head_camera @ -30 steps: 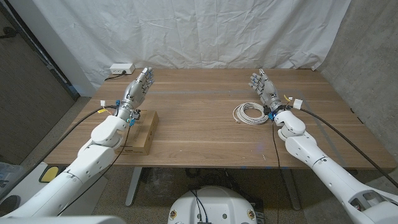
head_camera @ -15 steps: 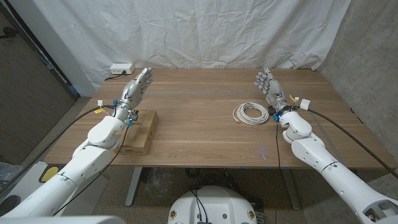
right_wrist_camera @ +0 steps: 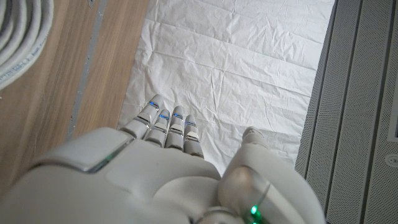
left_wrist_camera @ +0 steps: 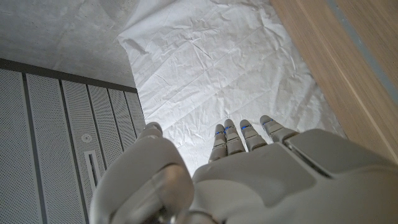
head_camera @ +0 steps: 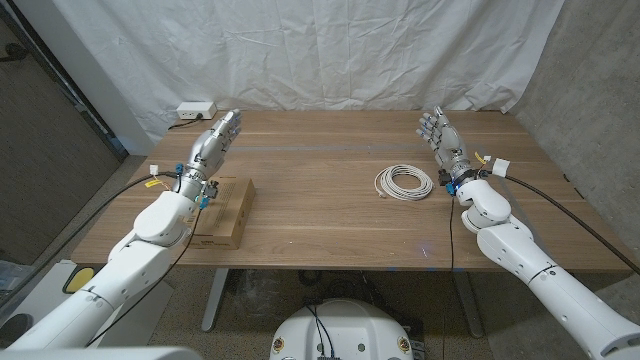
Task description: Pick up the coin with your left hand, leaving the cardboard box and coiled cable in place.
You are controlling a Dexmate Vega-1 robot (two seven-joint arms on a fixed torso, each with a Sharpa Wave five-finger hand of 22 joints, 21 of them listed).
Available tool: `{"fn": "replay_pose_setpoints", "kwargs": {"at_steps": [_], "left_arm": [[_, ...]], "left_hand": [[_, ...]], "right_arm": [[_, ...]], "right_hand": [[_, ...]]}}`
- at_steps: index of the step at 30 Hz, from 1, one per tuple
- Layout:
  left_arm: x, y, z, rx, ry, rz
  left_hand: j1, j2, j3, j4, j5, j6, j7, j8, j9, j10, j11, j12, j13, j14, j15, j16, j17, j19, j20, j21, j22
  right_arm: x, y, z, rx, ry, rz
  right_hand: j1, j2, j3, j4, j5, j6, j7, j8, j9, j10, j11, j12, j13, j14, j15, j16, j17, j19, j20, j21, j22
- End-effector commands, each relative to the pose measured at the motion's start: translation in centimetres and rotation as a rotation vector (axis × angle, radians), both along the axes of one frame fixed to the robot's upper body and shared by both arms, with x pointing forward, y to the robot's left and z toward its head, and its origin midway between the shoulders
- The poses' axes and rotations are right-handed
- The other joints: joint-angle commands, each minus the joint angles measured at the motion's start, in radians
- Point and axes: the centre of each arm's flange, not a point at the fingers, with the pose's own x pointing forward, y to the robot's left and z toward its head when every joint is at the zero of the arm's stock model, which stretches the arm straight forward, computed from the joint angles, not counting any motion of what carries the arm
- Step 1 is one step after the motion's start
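Near edge, robot's left side: cardboard box [head_camera: 222, 211] sits flat on the wooden bench [head_camera: 320, 215], close to the front-left corner. The left forearm passes over its inner-left part, so part of the lid is hidden.

Left hand [head_camera: 214, 144] is just past the box, raised over the bench, fingers straight and together-ish, pointing toward the far edge. It holds nothing. Left wrist view agrees: left hand [left_wrist_camera: 249, 168] seen from the back, fingers [left_wrist_camera: 231, 137] extended side by side, thumb off to one side, nothing between them.

Mid bench, robot's right side: coiled cable [head_camera: 403, 182], white, lying flat in a loose ring with one end poking out on its inner side. Well apart from the box. A slice of the same coil shows in the right wrist view [right_wrist_camera: 22, 37].

Right hand [head_camera: 446, 146] is just beside the cable on its outer side, also raised, fingers extended toward the back, gripping nothing. Right wrist view: right hand [right_wrist_camera: 168, 180], fingers straight, thumb apart.

Coin: cannot pick it out on the bench in any view, so cannot tell where it lies.

Far side: white sheet [head_camera: 300, 50] hung as backdrop behind the bench, and a white power strip [head_camera: 195, 110] on the bench at the far-left corner.
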Motion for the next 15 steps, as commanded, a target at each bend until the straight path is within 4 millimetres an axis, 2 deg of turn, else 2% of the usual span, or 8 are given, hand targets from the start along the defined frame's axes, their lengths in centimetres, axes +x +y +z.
{"fn": "replay_pose_setpoints", "kwargs": {"at_steps": [1, 15], "left_arm": [[-1.6, 0.6, -0.8, 0.010, -0.045, 0.003], [-3.0, 1.5, -1.4, 0.000, -0.075, 0.038]], "left_hand": [[0.015, 0.003, 0.001, -0.009, -0.004, -0.001, -0.004, -0.002, 0.004, 0.007, -0.007, -0.004, 0.003, 0.002, -0.006, 0.000, 0.003, 0.007, -0.079, -0.004, 0.002], [0.025, 0.006, 0.001, -0.014, -0.005, 0.007, -0.007, -0.002, 0.004, 0.012, -0.012, -0.005, 0.003, 0.008, -0.009, -0.001, 0.003, 0.016, -0.082, -0.004, 0.002]], "right_arm": [[0.7, 1.2, -0.2, -0.005, 0.008, 0.020], [0.5, 2.7, 0.4, -0.033, 0.033, 0.017]], "right_hand": [[0.007, 0.004, 0.002, -0.004, -0.001, 0.012, -0.001, -0.002, 0.005, 0.008, -0.002, -0.001, 0.005, 0.013, -0.002, -0.003, 0.003, 0.009, -0.034, -0.003, 0.004], [0.007, 0.004, 0.001, -0.005, -0.001, 0.012, -0.001, -0.003, 0.005, 0.011, 0.000, -0.002, 0.005, 0.016, -0.002, -0.004, 0.003, 0.011, -0.034, -0.007, 0.005]]}}
